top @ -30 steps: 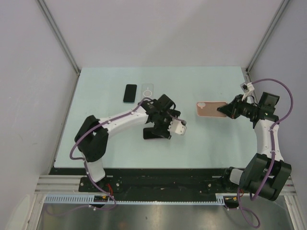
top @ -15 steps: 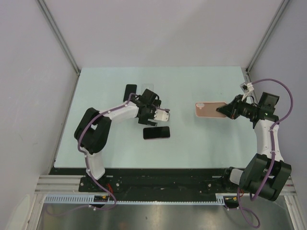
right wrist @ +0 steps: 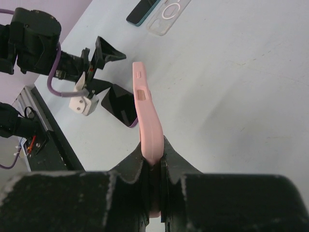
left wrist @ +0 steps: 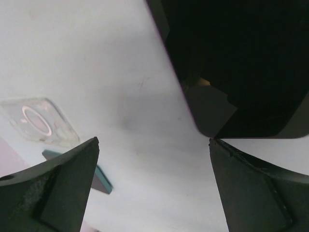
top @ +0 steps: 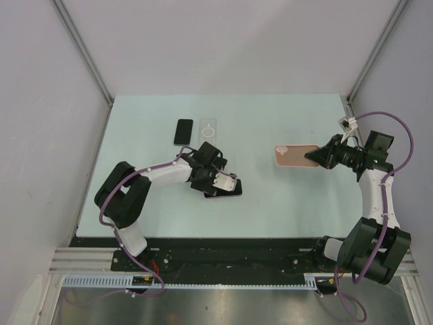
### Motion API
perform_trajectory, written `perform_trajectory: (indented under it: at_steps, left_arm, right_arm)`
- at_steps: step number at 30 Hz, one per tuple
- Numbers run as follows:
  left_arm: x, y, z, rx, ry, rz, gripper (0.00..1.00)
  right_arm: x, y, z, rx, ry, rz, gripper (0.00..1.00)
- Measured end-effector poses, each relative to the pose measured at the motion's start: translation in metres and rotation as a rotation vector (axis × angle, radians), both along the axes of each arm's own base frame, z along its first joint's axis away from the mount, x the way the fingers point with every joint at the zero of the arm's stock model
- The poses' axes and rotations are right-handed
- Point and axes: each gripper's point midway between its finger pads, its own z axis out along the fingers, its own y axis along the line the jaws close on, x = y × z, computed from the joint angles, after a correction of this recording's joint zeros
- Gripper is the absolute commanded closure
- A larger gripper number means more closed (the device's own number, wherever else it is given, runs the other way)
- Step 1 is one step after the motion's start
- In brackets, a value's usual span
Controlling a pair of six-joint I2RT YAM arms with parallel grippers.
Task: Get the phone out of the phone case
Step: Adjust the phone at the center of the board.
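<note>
The right pincer [right wrist: 153, 159] is squeezed shut on one short end of the pink phone case [right wrist: 145, 116]. It holds the case steady at the right of the top view, so it cannot slide. The left pincer [left wrist: 154, 159] has its fingers spread wide with nothing between them, low over the table [top: 284, 203] near the middle. The black phone [top: 226, 189] lies flat there, partly under that pincer and well apart from the pink case. The case looks empty, I think, but its inside is hard to see. At the upper left, a clear case [top: 209, 128] and another dark phone [top: 183, 131] lie side by side.
</note>
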Motion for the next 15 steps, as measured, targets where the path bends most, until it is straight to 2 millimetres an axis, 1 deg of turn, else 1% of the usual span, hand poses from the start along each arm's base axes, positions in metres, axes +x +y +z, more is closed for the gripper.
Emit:
perform_trajectory:
  at_steps: [4,8,15]
  left_arm:
    - [-0.026,-0.018,-0.001,-0.019,0.023,-0.075,0.00]
    - [-0.039,-0.037,-0.001,-0.045,0.041,-0.121,0.00]
    - [-0.060,-0.051,-0.001,-0.084,0.076,-0.155,0.00]
  right_arm:
    - [0.000,0.000,0.000,0.002,0.001,0.001,1.00]
    - [-0.001,-0.001,0.001,0.003,0.000,-0.001,1.00]
    - [-0.002,-0.004,0.003,0.003,-0.012,-0.006,1.00]
